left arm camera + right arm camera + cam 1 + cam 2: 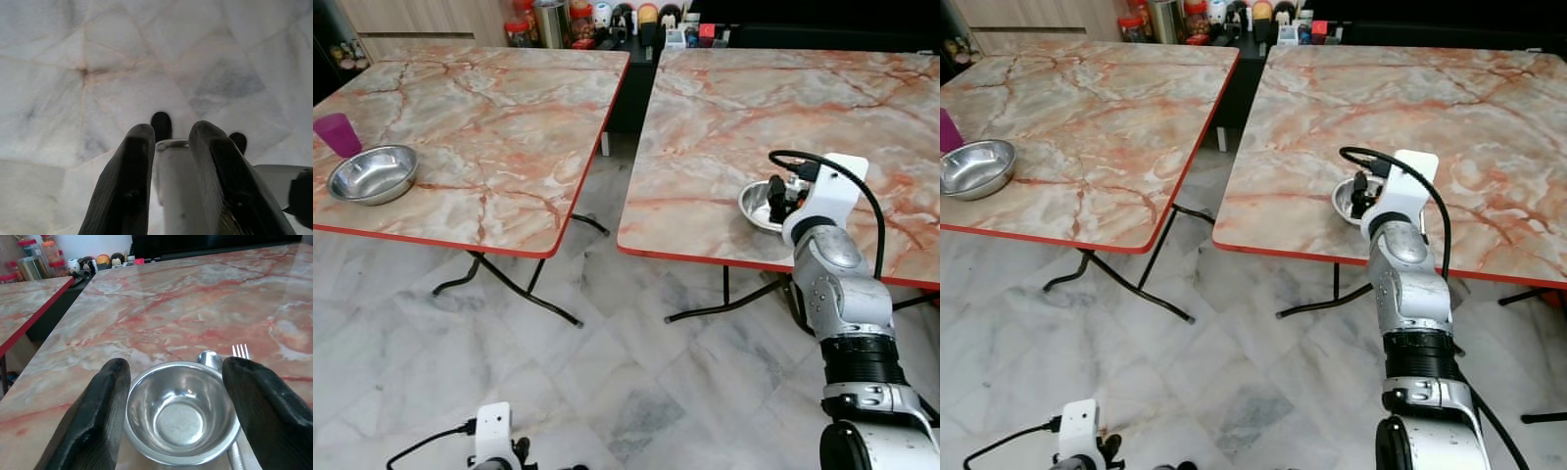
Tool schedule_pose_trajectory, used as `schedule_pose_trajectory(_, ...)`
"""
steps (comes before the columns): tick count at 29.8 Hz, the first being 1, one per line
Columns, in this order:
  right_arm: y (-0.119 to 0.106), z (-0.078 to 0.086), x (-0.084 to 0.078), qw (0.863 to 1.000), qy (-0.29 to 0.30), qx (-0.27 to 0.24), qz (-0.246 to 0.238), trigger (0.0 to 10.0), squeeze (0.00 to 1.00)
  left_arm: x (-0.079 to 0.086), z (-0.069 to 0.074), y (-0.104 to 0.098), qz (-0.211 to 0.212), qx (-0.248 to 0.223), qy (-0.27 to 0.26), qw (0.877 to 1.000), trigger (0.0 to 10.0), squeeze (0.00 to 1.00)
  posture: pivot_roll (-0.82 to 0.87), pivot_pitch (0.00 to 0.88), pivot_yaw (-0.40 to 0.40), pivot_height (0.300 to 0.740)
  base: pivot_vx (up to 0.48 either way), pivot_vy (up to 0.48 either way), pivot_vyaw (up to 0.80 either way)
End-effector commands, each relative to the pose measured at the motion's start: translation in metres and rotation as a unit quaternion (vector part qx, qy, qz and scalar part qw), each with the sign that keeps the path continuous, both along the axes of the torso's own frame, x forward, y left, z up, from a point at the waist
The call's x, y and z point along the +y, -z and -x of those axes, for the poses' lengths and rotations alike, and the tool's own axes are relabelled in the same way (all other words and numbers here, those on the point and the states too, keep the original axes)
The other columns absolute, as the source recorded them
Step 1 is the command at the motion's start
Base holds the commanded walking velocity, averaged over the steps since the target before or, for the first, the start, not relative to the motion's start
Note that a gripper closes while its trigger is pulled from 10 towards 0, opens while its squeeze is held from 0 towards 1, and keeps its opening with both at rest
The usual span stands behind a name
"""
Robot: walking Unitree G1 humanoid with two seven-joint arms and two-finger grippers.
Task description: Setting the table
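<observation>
A small steel bowl (pixel 181 416) sits near the front edge of the right marble table (pixel 754 98). My right gripper (pixel 178 364) is open, with one black finger on each side of the bowl and neither pressing on it. Just to the right of the bowl lie a spoon (pixel 209 360) and a fork (pixel 240 351). In the head view the right gripper (pixel 781 201) reaches over the bowl (pixel 756 206) from the front. On the left table (pixel 499 117) stand a larger steel bowl (pixel 372 173) and a purple cup (pixel 337 133). My left gripper (pixel 168 142) hangs idle over the floor with its fingers slightly apart.
A narrow gap with folding black table legs (pixel 509 284) separates the two red-edged tables. Jars and bottles (pixel 597 20) crowd a dark counter at the back. The marble floor (pixel 607 372) lies between me and the tables.
</observation>
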State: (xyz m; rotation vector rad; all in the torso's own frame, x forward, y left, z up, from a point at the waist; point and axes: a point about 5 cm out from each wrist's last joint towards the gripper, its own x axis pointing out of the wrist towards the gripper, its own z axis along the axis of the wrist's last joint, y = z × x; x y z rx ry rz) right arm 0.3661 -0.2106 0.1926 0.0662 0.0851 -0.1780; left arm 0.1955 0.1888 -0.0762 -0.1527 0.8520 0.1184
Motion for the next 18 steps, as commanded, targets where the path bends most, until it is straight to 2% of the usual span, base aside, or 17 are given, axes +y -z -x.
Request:
schedule_pose_trajectory(1,-0.007,-0.002,0.002,1.000,-0.006,-0.003,0.006,10.0,1.00,-0.001,0.003,0.002,0.005,0.009,-0.010,1.000,10.0,0.00,-0.11,0.067,-0.029,0.740,0.000,0.000,0.00)
schedule_pose_trajectory(18,-0.007,0.000,-0.004,1.000,-0.007,0.002,0.014,10.0,1.00,-0.014,-0.001,0.001,0.018,0.006,-0.010,1.000,10.0,0.00,-0.14,0.035,-0.040,0.740,0.000,0.000,0.00)
